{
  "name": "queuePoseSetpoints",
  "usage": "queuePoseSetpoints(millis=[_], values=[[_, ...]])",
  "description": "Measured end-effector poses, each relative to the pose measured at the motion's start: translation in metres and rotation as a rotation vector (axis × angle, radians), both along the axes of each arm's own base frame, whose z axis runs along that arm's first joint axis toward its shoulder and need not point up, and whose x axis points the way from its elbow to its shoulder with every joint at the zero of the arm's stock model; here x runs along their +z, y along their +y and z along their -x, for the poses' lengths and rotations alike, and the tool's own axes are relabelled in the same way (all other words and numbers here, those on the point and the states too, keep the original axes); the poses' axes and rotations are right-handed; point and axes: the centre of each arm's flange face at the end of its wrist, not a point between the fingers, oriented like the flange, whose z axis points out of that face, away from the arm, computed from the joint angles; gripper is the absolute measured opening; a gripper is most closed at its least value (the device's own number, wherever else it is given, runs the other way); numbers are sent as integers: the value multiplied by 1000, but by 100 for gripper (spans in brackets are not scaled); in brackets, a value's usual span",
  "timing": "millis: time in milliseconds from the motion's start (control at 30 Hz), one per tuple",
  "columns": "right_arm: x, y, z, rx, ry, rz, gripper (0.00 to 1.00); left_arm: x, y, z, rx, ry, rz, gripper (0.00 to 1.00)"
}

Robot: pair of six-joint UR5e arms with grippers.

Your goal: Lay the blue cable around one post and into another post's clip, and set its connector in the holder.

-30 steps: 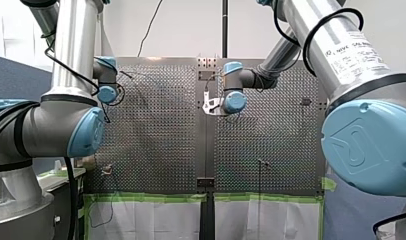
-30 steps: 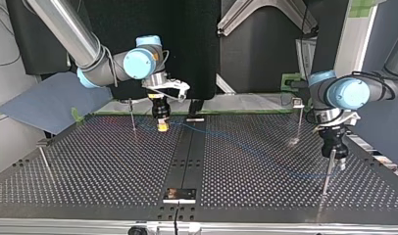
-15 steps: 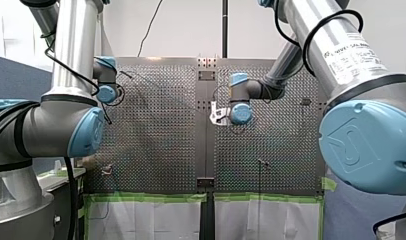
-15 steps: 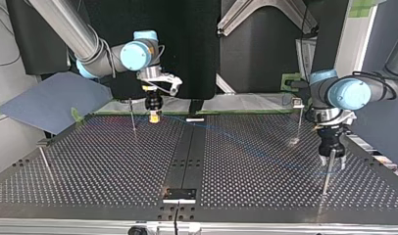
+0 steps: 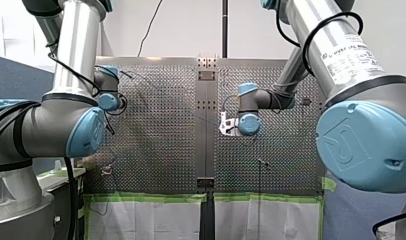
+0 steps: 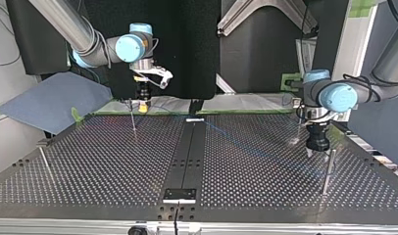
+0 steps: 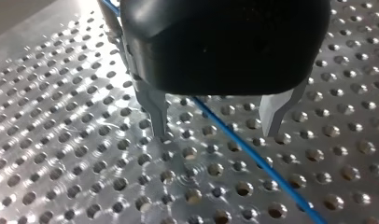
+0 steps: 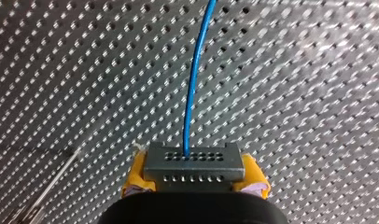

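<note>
In the right wrist view my right gripper point(image 8: 195, 179) is shut on a grey metal connector point(image 8: 192, 161), clamped between its yellow pads point(image 8: 137, 177). The blue cable point(image 8: 195, 79) leaves the connector and runs ahead over the perforated plate. In the top view that gripper point(image 6: 143, 104) hangs at the far left beside a thin post point(image 6: 132, 119). My left gripper point(image 7: 215, 128) stands open just above the plate, and the blue cable point(image 7: 253, 158) lies on the plate between its metal fingers point(image 7: 156, 112). In the top view my left gripper point(image 6: 316, 145) is close to a post point(image 6: 327, 171) at the right.
More thin posts stand on the perforated table: one point(image 6: 45, 164) at the top view's near left and one point(image 6: 299, 120) with a clip at the far right. A dark centre strip point(image 6: 187, 152) carries a small block point(image 6: 180, 194) at the near edge and another point(image 6: 195, 119) at the far end.
My right gripper has carried the connector further toward the top view's far left, drawing the cable along. My left gripper has pulled back from the right post and lifted a little.
</note>
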Motion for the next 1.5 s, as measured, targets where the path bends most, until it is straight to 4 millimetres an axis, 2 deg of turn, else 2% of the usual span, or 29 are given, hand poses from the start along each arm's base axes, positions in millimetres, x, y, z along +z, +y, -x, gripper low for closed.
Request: queuePoseSetpoints(millis=[333,933,1033,1267,1500], values=[[-23,1,30,-49,1,-7,0,-3,0,0,1,6,-1,100],[-63,-2,103,-146,-62,-33,0,-4,-1,0,0,16,0,100],[-74,-2,118,-173,-71,-46,0,-4,-1,0,1,17,-1,100],[-112,7,152,-245,-62,-110,0,-4,-1,0,1,16,-2,100],[-141,11,165,-291,-83,-131,0,-3,0,0,1,15,-4,100]])
